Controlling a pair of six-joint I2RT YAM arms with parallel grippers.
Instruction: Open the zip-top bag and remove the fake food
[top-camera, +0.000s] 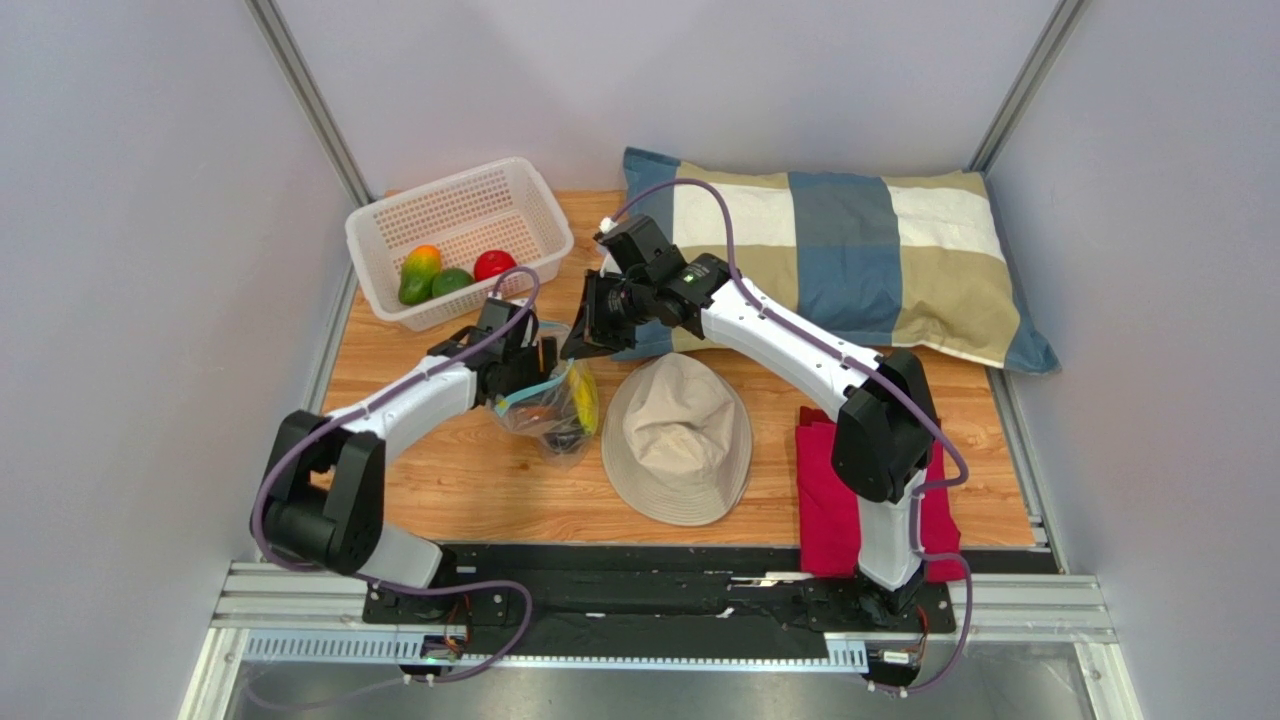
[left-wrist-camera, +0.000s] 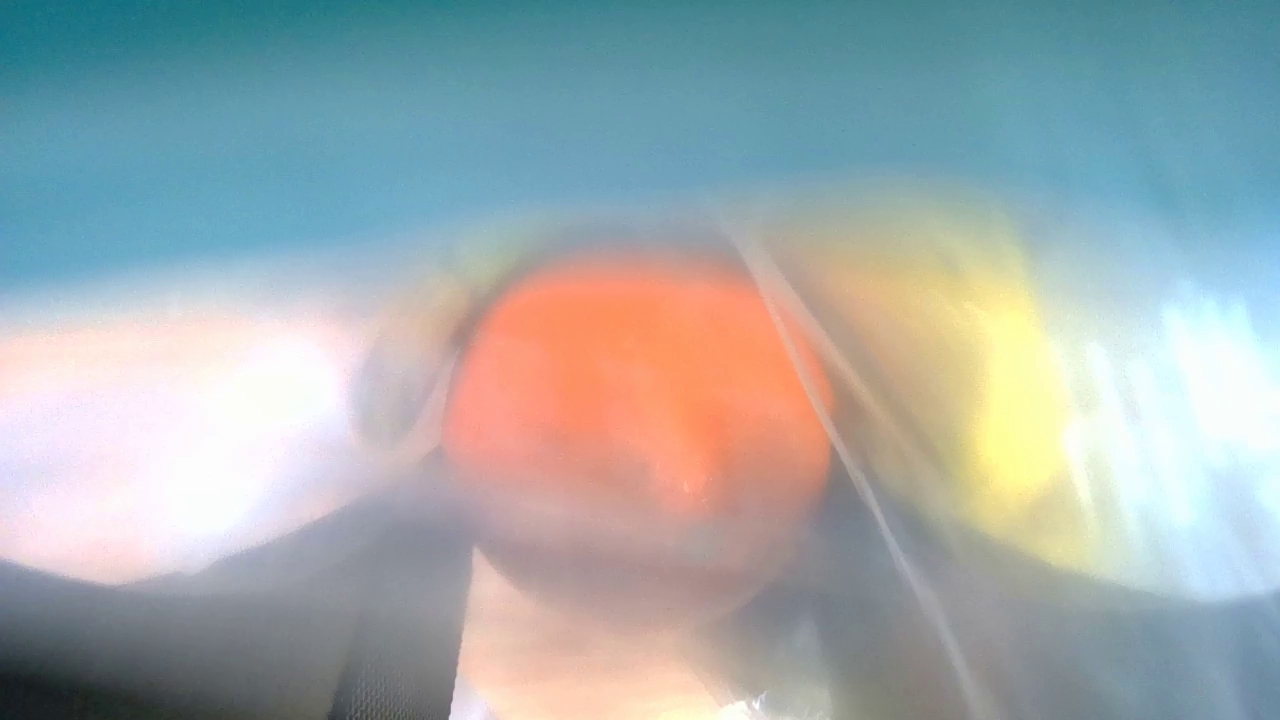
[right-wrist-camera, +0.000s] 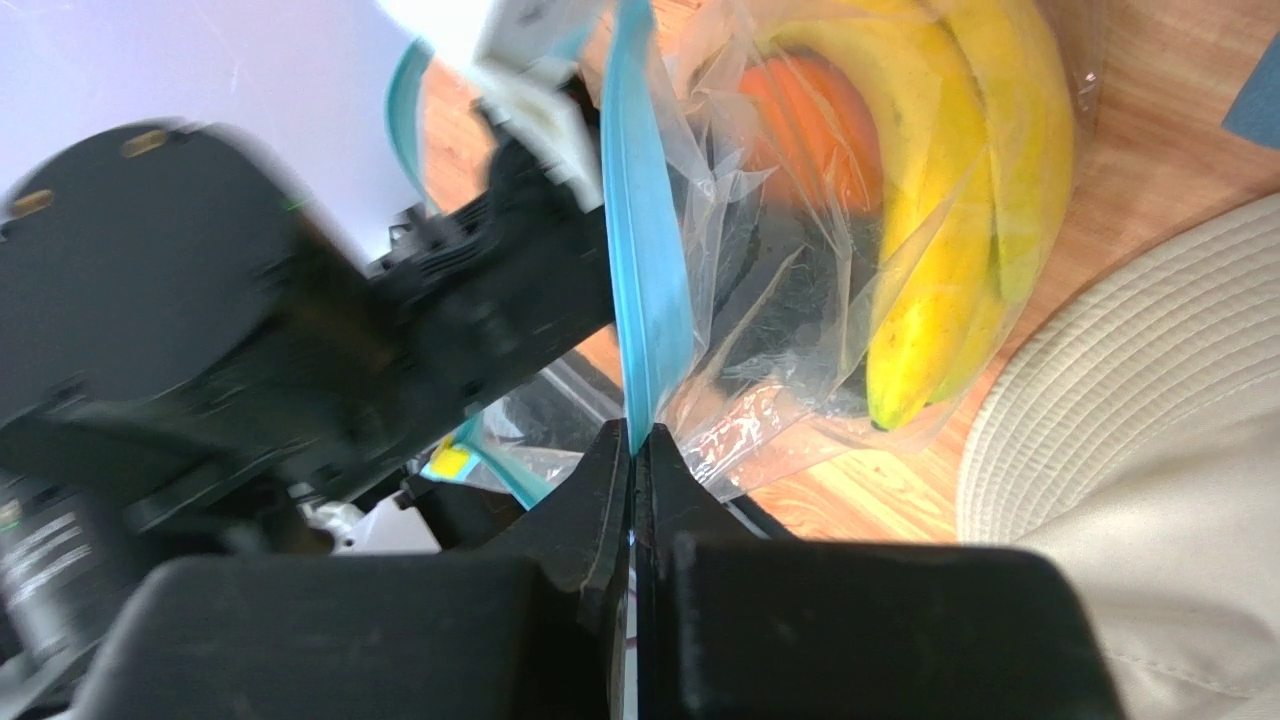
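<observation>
- Right pincer (right-wrist-camera: 634, 450): closed tight on the bag's blue zip strip (right-wrist-camera: 646, 255).
- Left pincer (top-camera: 529, 365): at the bag's mouth. Grip cannot be told, as its own view is blurred.
- Bag (top-camera: 549, 408): just beside the hat (top-camera: 679, 435), at its 9 o'clock.
- In the bag: bananas (right-wrist-camera: 962, 225), orange (right-wrist-camera: 819, 128).
- Basket (top-camera: 451, 210), at 11 o'clock of the bag: holds mango (top-camera: 424, 263), apple (top-camera: 493, 266).

No legible text, brand, no. or sign is seen, incl. on the zip-top bag (right-wrist-camera: 781, 300) pinched in the right gripper (right-wrist-camera: 634, 450).

left tool (top-camera: 526, 368) and right tool (right-wrist-camera: 633, 450) close together; right one pinched closed.
</observation>
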